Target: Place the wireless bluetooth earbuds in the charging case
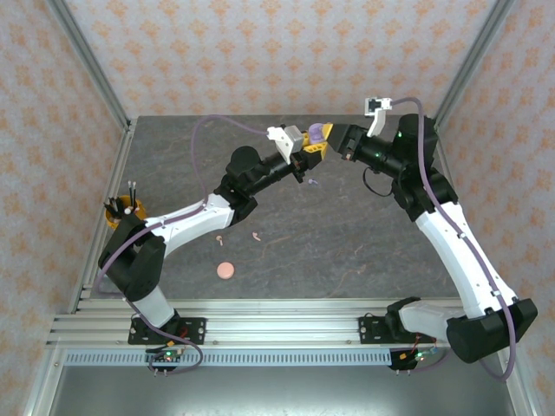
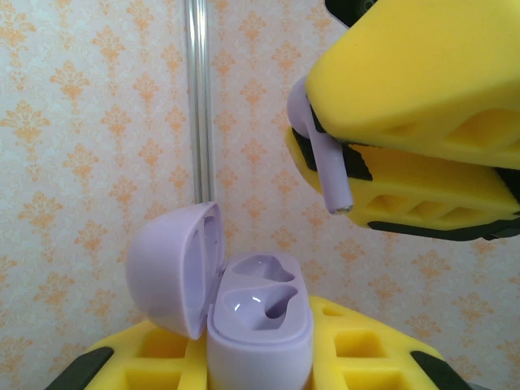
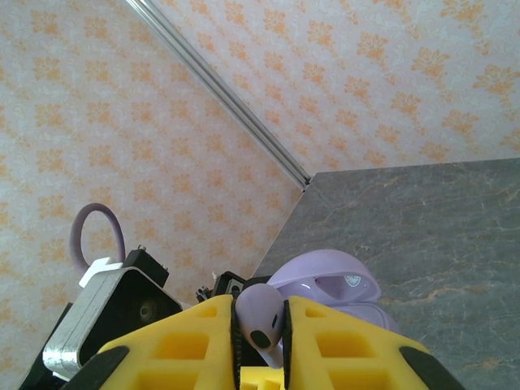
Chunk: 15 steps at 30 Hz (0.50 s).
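Looking down, we see left gripper (image 1: 305, 159) squeezing the case (image 2: 258, 313), right gripper (image 1: 329, 139) pinching an earbud (image 3: 262, 321); pink disc (image 1: 226, 269) at 7 o'clock, open table (image 1: 364, 243) around.

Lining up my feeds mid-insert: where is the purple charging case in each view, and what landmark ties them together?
Top external: purple charging case sits upper centre.
Left wrist: case at bottom centre, lid swung open to the left.
Right wrist: case just right of centre, low.
Shared landmark: the right gripper, pinching a purple earbud close to the case.
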Available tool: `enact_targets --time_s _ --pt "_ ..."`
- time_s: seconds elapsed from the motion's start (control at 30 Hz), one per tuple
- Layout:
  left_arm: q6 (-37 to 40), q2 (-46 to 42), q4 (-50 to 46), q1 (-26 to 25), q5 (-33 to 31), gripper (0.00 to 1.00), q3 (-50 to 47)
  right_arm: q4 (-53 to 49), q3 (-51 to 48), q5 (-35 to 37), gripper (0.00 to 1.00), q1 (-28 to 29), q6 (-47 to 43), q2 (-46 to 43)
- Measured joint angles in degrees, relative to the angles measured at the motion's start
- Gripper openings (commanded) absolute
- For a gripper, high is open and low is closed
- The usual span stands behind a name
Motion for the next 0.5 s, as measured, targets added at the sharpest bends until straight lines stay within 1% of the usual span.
enact_targets --time_s 0.5 --pt "0.0 0.0 -0.9 0.2 0.9 0.0 0.0 -0.7 -0.8 1.0 0.19 0.2 -1.7 1.9"
